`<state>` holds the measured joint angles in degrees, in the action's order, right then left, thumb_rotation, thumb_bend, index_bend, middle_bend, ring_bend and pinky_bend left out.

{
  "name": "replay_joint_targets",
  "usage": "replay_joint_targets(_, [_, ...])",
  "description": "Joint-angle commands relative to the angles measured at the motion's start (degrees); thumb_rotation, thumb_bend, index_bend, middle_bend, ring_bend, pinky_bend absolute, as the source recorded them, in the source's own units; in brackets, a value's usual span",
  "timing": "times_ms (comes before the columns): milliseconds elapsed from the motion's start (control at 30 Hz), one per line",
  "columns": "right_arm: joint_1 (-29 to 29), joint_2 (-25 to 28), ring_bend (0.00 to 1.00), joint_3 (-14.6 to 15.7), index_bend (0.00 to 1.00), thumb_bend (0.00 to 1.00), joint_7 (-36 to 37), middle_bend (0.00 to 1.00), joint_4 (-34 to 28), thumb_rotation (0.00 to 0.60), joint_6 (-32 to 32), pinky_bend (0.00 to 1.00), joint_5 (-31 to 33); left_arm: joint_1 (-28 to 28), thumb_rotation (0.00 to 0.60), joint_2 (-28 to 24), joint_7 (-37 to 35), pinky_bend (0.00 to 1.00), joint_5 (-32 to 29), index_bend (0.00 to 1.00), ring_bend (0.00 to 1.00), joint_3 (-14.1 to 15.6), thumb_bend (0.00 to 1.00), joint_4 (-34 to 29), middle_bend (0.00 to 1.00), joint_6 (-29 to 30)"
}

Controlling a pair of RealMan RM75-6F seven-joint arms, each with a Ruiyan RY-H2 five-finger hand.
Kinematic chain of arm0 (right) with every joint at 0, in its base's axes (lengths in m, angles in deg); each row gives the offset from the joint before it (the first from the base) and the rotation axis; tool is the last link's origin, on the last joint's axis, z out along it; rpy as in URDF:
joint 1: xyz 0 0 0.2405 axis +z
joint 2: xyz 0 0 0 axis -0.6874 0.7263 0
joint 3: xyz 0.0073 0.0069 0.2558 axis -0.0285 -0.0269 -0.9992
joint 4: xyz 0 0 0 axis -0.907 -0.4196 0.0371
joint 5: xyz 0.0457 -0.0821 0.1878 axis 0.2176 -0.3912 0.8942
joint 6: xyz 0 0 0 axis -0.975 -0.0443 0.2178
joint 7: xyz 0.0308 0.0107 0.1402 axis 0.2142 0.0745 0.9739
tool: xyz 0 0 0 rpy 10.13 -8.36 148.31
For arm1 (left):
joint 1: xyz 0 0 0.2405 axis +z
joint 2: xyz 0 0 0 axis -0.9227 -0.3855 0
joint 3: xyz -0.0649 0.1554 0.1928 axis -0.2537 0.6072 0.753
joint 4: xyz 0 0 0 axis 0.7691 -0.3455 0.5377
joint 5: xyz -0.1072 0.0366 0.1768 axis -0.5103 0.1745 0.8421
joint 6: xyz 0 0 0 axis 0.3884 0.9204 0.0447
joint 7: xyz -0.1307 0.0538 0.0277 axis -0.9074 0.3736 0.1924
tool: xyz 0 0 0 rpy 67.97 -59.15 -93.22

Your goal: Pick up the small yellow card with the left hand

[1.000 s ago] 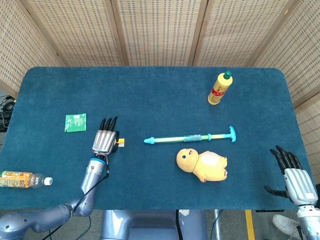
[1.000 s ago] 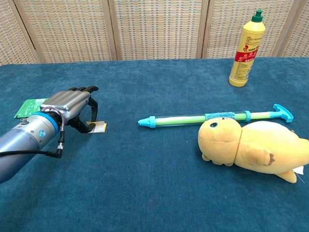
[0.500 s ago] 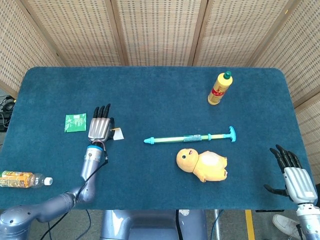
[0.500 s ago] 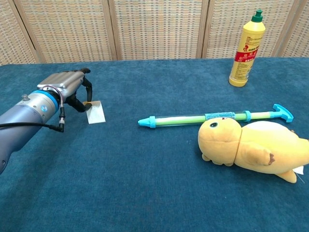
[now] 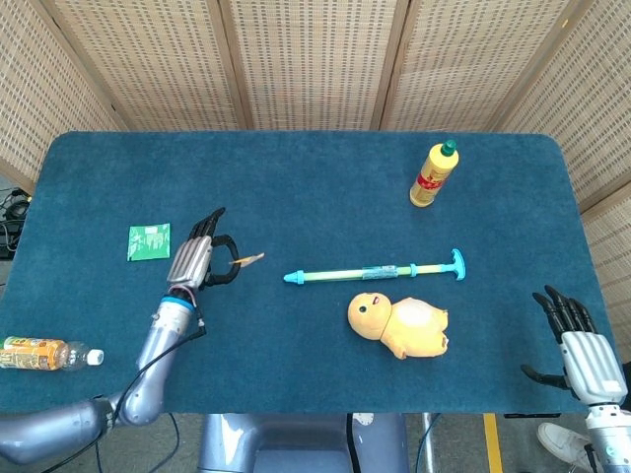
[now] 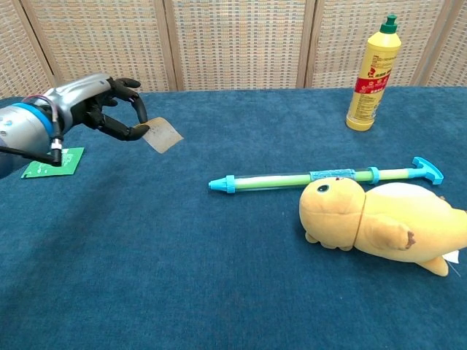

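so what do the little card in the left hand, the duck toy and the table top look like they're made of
Small yellow card, pinched by the left hand: thin, stiff and flat with a matte face, probably paper card or light plastic.
Duck toy: plush fabric, fuzzy and soft-edged with a stitched seam.
Table top: covered in dark teal cloth, felt-like or short-pile, with a matte, fibrous texture.

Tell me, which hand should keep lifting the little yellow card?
The left hand: its fingers already pinch the yellow card above the table. The right hand sits far off at the table's other edge.
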<state>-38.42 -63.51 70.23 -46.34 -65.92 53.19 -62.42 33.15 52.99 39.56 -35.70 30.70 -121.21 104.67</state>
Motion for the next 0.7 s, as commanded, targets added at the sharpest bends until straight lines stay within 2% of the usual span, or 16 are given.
replay_joint_targets(33, [-0.01,-0.01,0.00,-0.02,0.00,0.00,-0.17,0.00,-0.07,0.600,0.01,0.00,0.03,7.30,0.600,-10.59,-12.85,0.00,0.40,0.60,0.00,1.74,0.60,-12.40,0.00,-4.47])
replay_joint_targets(333, [-0.17,-0.04,0.00,-0.29,0.00,0.00,-0.82,0.00,-0.42,0.600,0.51,0.00,0.28,12.30,0.600,-18.43,-26.28,0.00,7.82,0.59,0.00,7.35,0.60,-19.62,0.00,-10.24])
replay_joint_targets(567, [-0.41,0.02,0.00,-0.19,0.00,0.00,-1.48,0.00,-0.81,0.600,0.95,0.00,0.04,14.05,0.600,-18.19,-33.19,0.00,16.80,0.59,0.00,13.31,0.60,-21.02,0.00,-12.01])
replay_joint_targets(700, [-0.48,0.01,0.00,-0.22,0.00,0.00,-1.54,0.00,-0.78,0.600,0.95,0.00,0.21,14.92,0.600,-18.45,-36.81,0.00,21.59,0.59,0.00,15.34,0.60,-21.59,0.00,-10.68])
